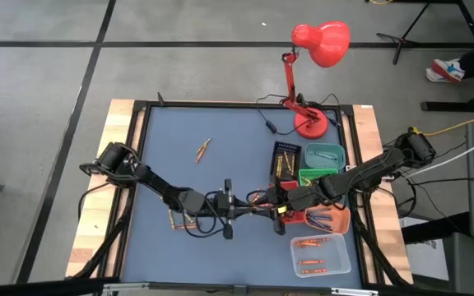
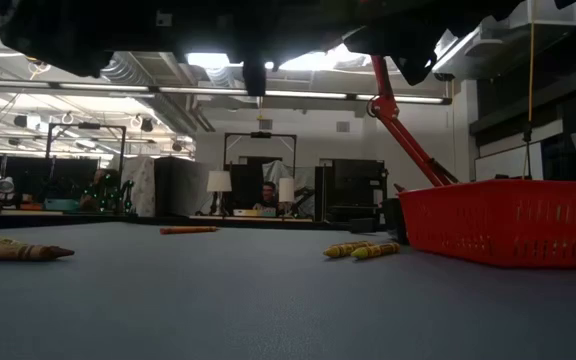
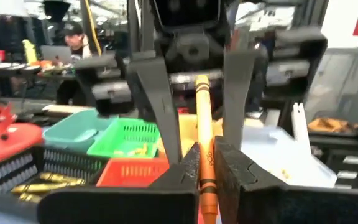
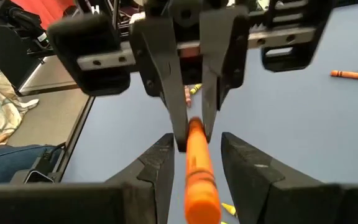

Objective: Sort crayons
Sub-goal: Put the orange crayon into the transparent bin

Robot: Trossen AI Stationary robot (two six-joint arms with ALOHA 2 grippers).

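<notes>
Above the blue-grey table mat (image 1: 212, 177), the left gripper (image 3: 205, 163) is clenched on an orange crayon (image 3: 204, 143); the right gripper (image 4: 196, 155) stands released, its fingers either side of that crayon's other end. Loose crayons (image 2: 363, 249) lie on the mat beside a red tray (image 2: 513, 222). The wrapper's writing is unreadable. Desks and monitors fill the room behind.
</notes>
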